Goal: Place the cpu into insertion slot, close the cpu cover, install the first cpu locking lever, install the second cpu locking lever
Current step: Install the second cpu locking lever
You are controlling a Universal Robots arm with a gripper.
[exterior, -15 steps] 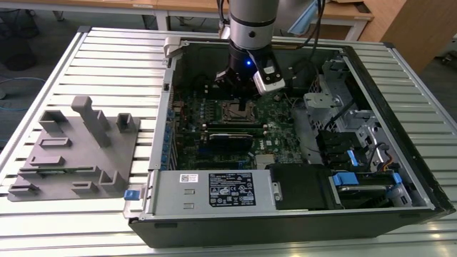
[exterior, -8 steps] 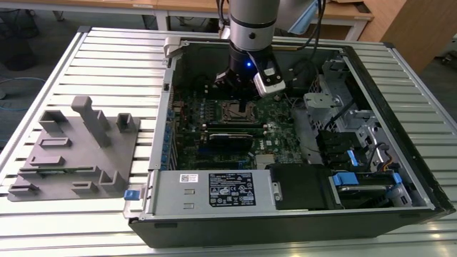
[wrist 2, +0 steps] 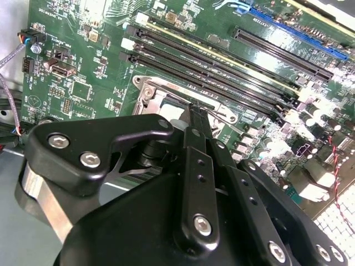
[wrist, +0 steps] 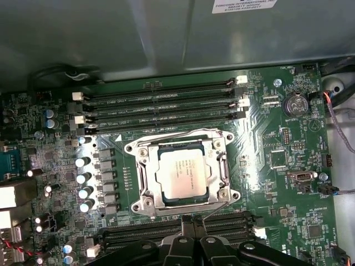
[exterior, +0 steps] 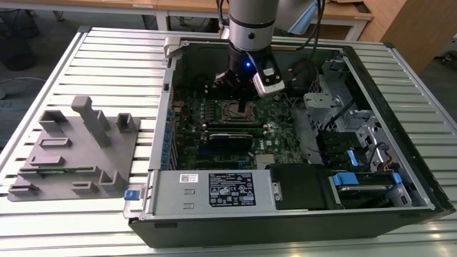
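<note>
**A:** Gripper [wrist 2: 195,113] linkage fills the lower half of the second wrist view. Fingers pinched narrow, tips down at the near edge of the insertion slot [wrist: 183,174]. Looks like they're on a thin lever wire there, but I can't tell if anything is actually clamped.

**B:** Where's the cpu [wrist: 183,174]?

**A:** Seated flat in the slot, centre of the first wrist view, silver top up, edges square to the frame. The cpu cover [wrist: 145,176] lies down around it, window framing the chip.

**B:** Handling?

**A:** My read: chip is light, rigid, slick on top, fragile underneath. Edges only, no sliding. Cover is thin stiff plate. Lever is springy wire, take it at the hooked end.

**B:** Axis?

**A:** Chip's near square, no real long axis. Sides run parallel to the black memory slots [wrist: 161,102] above it.
</note>
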